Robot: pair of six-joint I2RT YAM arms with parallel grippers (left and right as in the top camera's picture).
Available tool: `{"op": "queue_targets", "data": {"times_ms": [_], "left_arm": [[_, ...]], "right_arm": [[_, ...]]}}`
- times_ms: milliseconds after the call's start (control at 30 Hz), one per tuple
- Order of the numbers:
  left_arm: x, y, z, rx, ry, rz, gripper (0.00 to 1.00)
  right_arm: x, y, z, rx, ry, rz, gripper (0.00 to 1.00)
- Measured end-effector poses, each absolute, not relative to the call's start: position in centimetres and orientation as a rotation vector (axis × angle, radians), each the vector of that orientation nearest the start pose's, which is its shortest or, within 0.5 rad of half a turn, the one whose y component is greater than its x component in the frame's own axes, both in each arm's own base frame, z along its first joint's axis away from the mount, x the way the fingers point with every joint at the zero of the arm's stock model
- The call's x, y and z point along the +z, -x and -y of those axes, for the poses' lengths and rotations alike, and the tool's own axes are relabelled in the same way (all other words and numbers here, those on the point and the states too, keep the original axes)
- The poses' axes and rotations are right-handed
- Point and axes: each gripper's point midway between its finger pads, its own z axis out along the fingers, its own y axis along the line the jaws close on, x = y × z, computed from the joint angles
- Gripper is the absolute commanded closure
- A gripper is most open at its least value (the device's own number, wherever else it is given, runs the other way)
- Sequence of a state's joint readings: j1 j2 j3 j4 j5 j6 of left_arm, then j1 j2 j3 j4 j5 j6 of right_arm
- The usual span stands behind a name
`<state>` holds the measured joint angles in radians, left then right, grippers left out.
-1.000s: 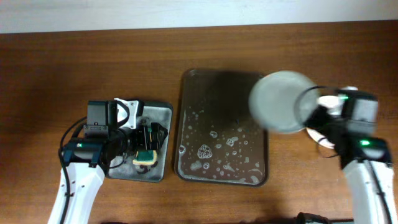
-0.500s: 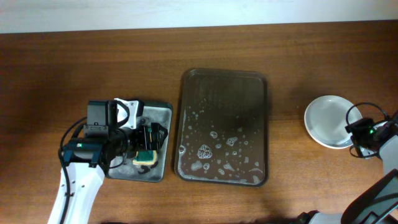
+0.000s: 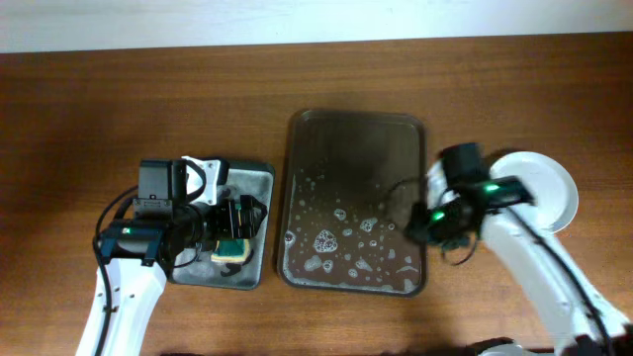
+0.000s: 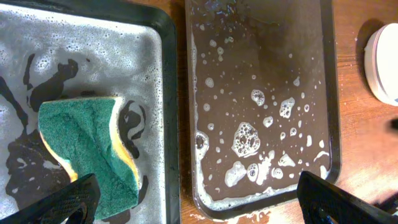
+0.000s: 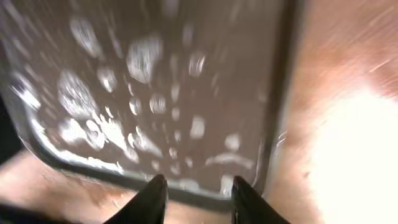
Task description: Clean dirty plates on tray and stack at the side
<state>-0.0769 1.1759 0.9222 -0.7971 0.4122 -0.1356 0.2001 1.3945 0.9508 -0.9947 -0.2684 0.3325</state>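
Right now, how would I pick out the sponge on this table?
Start at the large dark brown rectangular tray, speckled with suds, mid-table. Left of it sits a smaller grey soapy tray. The soft rectangular sponge lies in it, the only green-topped, yellow-sided thing there.

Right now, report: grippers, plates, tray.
Left gripper open over small black tray, green sponge loose. Right gripper open, empty, at dark brown rectangular tray's right edge. Tray holds only suds; white round plate on table beside it.
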Motion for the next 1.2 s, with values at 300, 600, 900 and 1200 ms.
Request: {"op": "queue_targets", "data": {"times_ms": [300,600,900,1200], "left_arm": [[15.3,-27.9,9.1,-0.615,-0.068,-2.607,0.0],[15.3,-27.9,9.1,-0.615,-0.068,-2.607,0.01],[15.3,-28.0,9.1,-0.615,-0.068,-2.607,0.0],[15.3,-28.0,9.1,-0.615,-0.068,-2.607,0.01]], "right_arm": [[6.1,-26.6,-6.1,0.021,-0.376,-2.915,0.54],[0.4,-26.8,-5.2,-0.064,-0.174,-3.04,0.81],[0.1,-27.4,-4.9,-0.118,-0.161,-3.04,0.96],[1.4,-30.0,-0.1,-0.562,-0.104,-2.855,0.94]]}}
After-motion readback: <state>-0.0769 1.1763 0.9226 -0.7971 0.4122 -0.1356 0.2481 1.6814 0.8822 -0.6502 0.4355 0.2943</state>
